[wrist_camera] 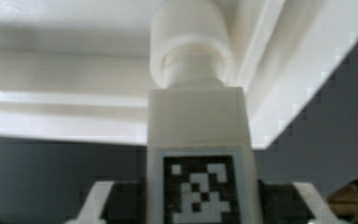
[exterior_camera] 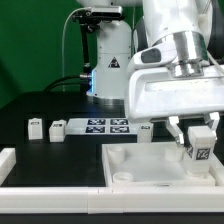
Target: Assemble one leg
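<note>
Tool (exterior_camera: 198, 136) clamps the leg (exterior_camera: 199, 146), its black-and-white marker tag (exterior_camera: 200, 154) facing outward.

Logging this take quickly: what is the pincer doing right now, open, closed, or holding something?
Pincer: closed, holding the leg by its sides.

No words, brands or numbers can be read. Black-and-white square marker tags are borne by the leg (exterior_camera: 199, 152) and the marker board (exterior_camera: 105, 126). A dark triangular sign (exterior_camera: 113, 65) is seen on the arm's base (exterior_camera: 112, 40), too small to be made out.
</note>
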Available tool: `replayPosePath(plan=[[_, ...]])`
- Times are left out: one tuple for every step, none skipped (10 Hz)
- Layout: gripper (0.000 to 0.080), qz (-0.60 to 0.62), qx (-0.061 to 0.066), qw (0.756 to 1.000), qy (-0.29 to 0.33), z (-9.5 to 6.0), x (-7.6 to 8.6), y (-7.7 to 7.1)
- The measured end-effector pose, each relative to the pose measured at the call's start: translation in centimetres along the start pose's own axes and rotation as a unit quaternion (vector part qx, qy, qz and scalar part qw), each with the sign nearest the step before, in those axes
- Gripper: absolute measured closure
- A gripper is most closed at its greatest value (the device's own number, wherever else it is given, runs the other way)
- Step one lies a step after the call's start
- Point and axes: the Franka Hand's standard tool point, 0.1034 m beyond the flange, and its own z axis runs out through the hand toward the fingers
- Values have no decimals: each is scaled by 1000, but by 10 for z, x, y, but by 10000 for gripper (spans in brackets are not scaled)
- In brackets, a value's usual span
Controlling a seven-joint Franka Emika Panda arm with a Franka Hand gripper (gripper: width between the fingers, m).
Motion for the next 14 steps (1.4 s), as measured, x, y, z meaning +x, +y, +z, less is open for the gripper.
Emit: replayPosePath(plan=[[508,0,0,1000,0,0,0,0],[508,0,0,1000,0,0,0,0],[508,-1,0,1000,1,1,-1,1],[508,-1,-1,1000,1,2,-3,1],[508,-1,-1,1000,-1,2,-5,2],[508,-1,-1,1000,-2,2,-5,2],[508,-1,0,1000,-8,3,-5,2],[508,-1,1,1000,-13,4,-7,2],[317,-1,1,1000,-13,4,-7,2],[317,-1,1,1000,-13,4,-7,2],[181,-1,1,1000,-13,4,-7,2],[155,-1,1,1000,-13,4,-7,2],[155,-1,1,1000,-13,4,-7,2],[155,-1,1,1000,-13,4,-7,2]])
